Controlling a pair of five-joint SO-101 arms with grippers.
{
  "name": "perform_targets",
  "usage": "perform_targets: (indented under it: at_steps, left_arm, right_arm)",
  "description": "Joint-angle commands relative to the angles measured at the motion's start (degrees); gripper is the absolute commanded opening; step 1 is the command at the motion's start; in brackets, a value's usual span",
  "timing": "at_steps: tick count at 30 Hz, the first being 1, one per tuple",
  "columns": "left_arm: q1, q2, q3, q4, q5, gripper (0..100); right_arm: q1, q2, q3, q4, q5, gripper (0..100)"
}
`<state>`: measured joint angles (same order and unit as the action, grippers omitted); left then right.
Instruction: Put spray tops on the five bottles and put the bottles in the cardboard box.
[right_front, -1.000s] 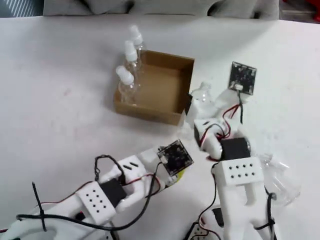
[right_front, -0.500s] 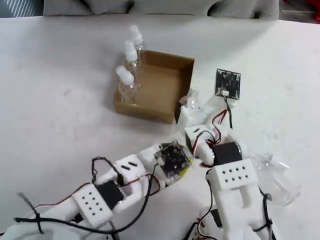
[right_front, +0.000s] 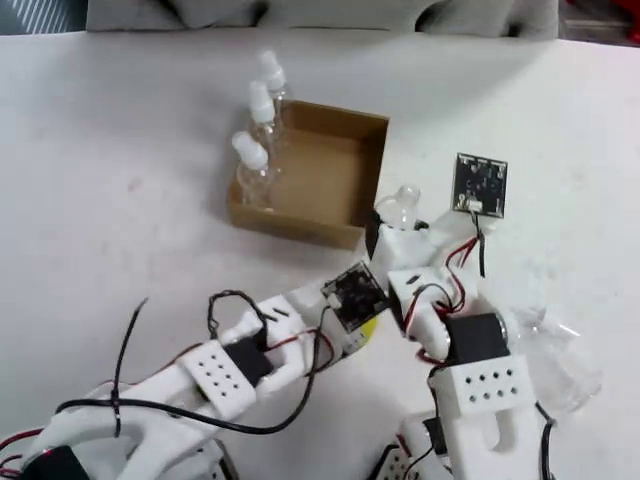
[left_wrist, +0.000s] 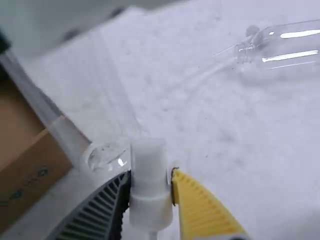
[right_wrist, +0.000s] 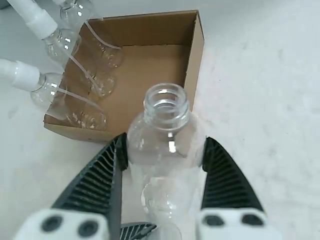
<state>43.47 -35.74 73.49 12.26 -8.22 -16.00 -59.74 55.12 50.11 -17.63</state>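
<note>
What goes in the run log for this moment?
left claw: shut on spray top; right claw: shut on open bottle; box: three capped bottles inside; table: spare bottle lying

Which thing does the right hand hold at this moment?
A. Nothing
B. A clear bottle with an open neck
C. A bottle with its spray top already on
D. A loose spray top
B: in the right wrist view the right hand is closed around a clear bottle, whose neck is open with no spray top on it.
</note>
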Motion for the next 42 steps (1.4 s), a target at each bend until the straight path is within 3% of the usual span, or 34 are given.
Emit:
perform_targets:
  at_steps: [1,21,28,34,42]
  left_arm:
    - [-3.1,-0.1,-4.1,-3.8,0.7,4]
    - [-5.2,-0.1,-3.8,-7.2,0.8,4]
    - [-6.6,-2.0,-3.7,-7.0,0.8,4]
    - [-13.8,-14.5,-2.5,-3.1,0.8,4]
    - [-18.4,-33.3,-2.3,-3.2,1.0,2]
  right_arm:
    - [-0.7,-1.2,-0.5,1.4,0.9,4.5]
    - [3.6,-1.2,0.1,0.2,0.9,4.1]
    - [10.9,-1.1,2.5,-5.8,1.1,4.1]
    - [13.7,-1.7,2.1,-3.0,10.6,4.0]
    - [12.9,-1.8,0.1,2.6,19.3,4.0]
